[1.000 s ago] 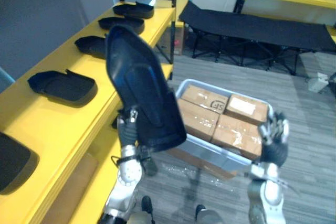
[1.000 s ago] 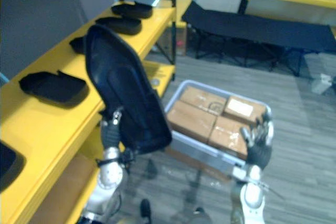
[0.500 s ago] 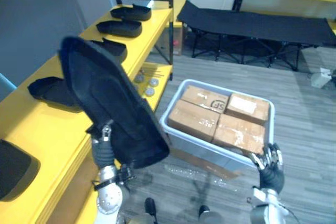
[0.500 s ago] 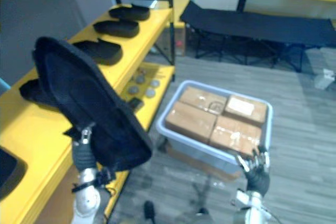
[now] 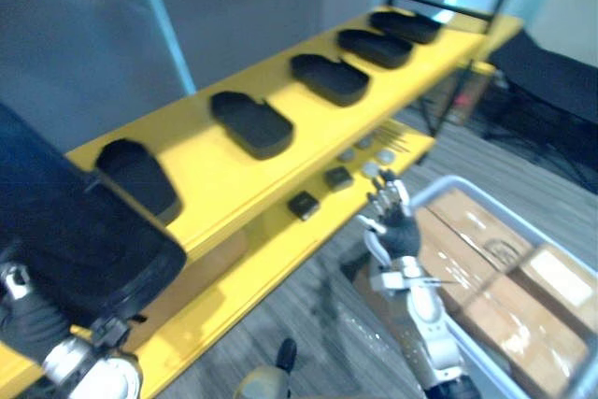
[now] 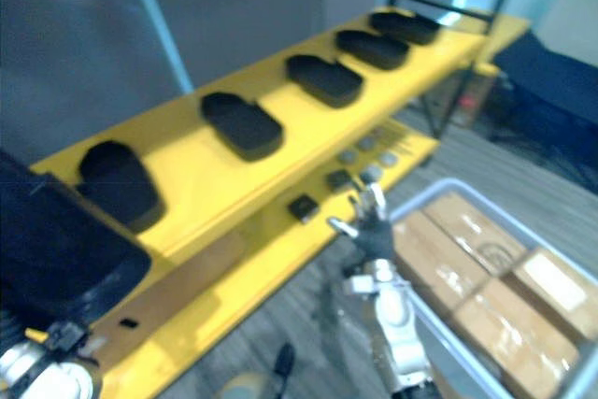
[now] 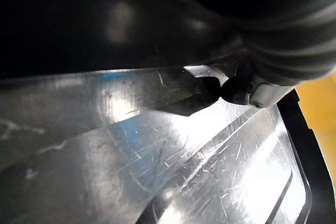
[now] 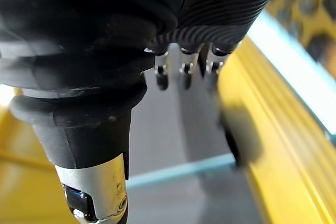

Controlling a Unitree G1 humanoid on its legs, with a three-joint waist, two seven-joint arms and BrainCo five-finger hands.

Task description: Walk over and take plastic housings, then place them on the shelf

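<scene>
A large black plastic housing (image 5: 75, 231) is held up at the lower left, over the near end of the yellow shelf (image 5: 210, 161). My left hand (image 5: 33, 324) grips its lower edge from beneath. In the left wrist view the housing's glossy scratched surface (image 7: 157, 161) lies right against the hand, with a dark fingertip (image 7: 210, 88) pressed on it. Several more black housings lie in a row along the shelf top, the nearest (image 5: 140, 175) beside the held one, then others (image 5: 252, 123) (image 5: 327, 77) farther along. My right hand (image 5: 392, 221) is raised in mid view, fingers straight, holding nothing.
A lower yellow shelf (image 5: 252, 254) carries small dark parts (image 5: 304, 205) and round pieces (image 5: 369, 151). A grey bin (image 5: 439, 189) with cardboard boxes (image 5: 505, 277) stands on the floor at the right, close to my right arm. A black shelf post (image 5: 448, 91) rises at the far end.
The view has swung toward the shelf, so the row of housings now runs across the middle. The held housing sits lower and farther left. My right hand has risen to mid view.
</scene>
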